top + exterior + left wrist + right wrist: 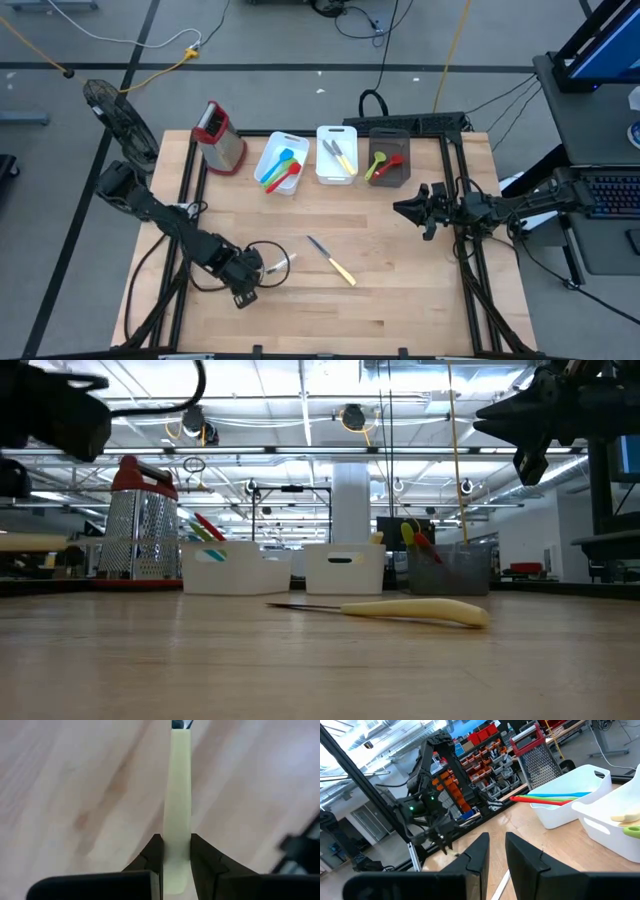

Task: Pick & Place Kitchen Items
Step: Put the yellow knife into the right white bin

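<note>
Pale yellow plastic fills the middle of the left wrist view: a knife handle (177,820) runs up the frame between the left gripper (176,851)'s two dark fingers (152,855), which are clamped against its sides. In the high view this gripper (262,268) sits at the lower left of the table (400,290), with a thin metal blade poking out toward the right.

A second knife (332,260) lies loose on the bare wood near the lower centre of the high view, blade toward the upper left, yellow handle toward the lower right. In the low view it (400,610) lies flat in front of the bins.

Along the upper edge of the table stand three bins. The left white bin (268,158) holds red, green and blue utensils (282,170). The middle white bin (320,160) holds yellow-handled knives (340,155). The dark grey bin (403,145) holds a green and a red utensil (382,164).

A red-topped metal grater (220,138) lies left of the bins in the high view.

The right gripper (408,208) hovers above the table's right side, well apart from the utensils; in the right wrist view its fingers (480,851) stand a narrow gap apart with nothing between them.
</note>
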